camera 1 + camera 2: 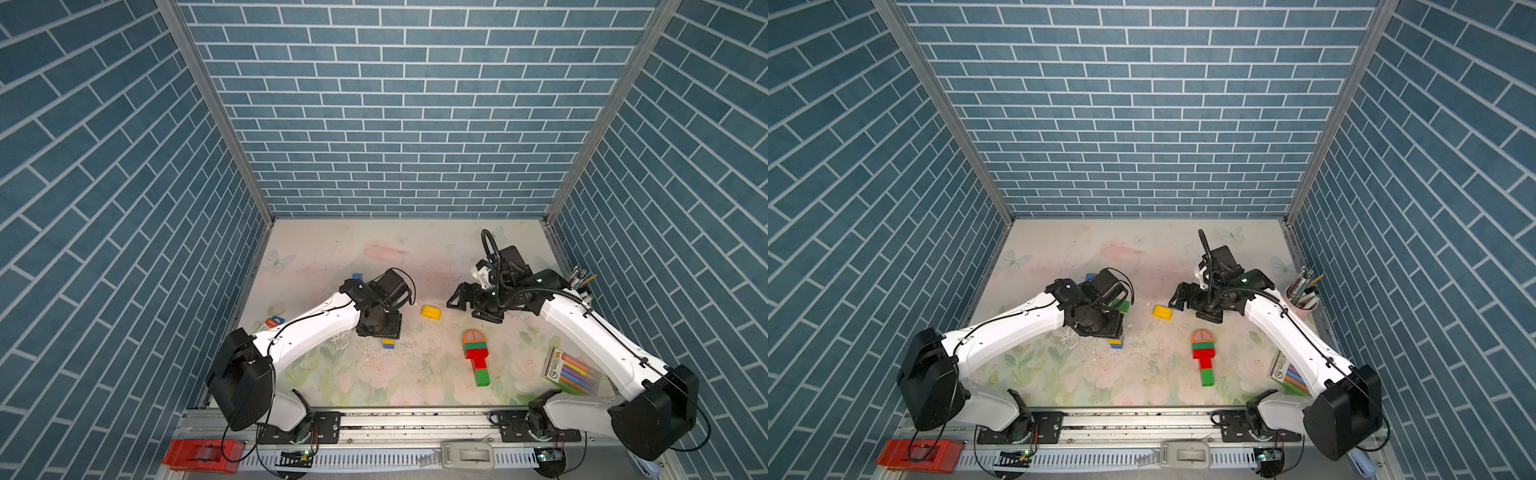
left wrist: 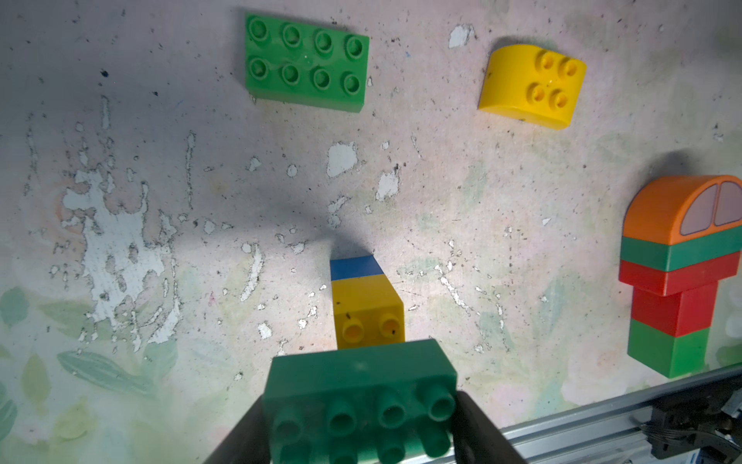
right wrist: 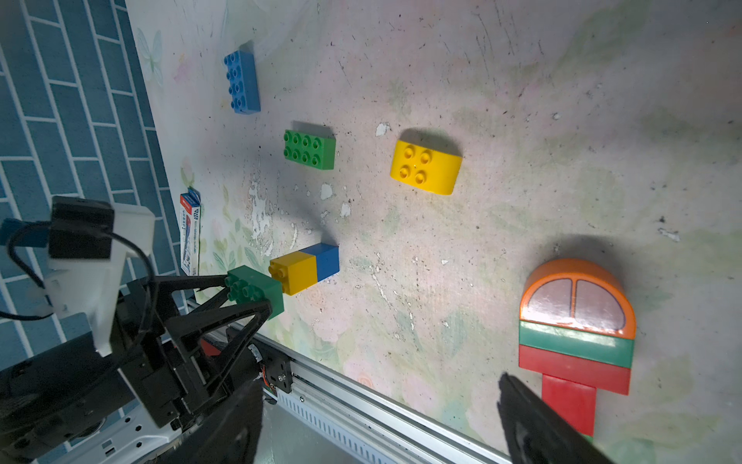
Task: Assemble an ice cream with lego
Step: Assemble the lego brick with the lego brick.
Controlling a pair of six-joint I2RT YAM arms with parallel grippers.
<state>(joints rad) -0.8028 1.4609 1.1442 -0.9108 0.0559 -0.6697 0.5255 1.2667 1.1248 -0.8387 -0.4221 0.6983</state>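
My left gripper (image 2: 361,405) is shut on a dark green lego brick (image 2: 359,385), studs towards the camera. It hangs just above a yellow-on-blue lego stack (image 2: 367,305) standing upright; the right wrist view shows the held brick (image 3: 255,291) beside that stack (image 3: 305,267). The built piece (image 1: 476,357), an orange dome on green, red and green bricks, lies flat at centre right. A yellow round-topped piece (image 1: 430,311) sits between the arms. My right gripper (image 1: 457,301) stands open and empty beyond the built piece, its fingers (image 3: 538,422) wide apart.
A loose green brick (image 3: 309,149) and a blue brick (image 3: 241,82) lie behind the left arm. A marker pack (image 1: 571,370) and pen cup (image 1: 1302,297) sit at the right, a small box (image 1: 274,322) at the left. A red tape dispenser (image 1: 203,455) rests before the front rail (image 1: 415,417).
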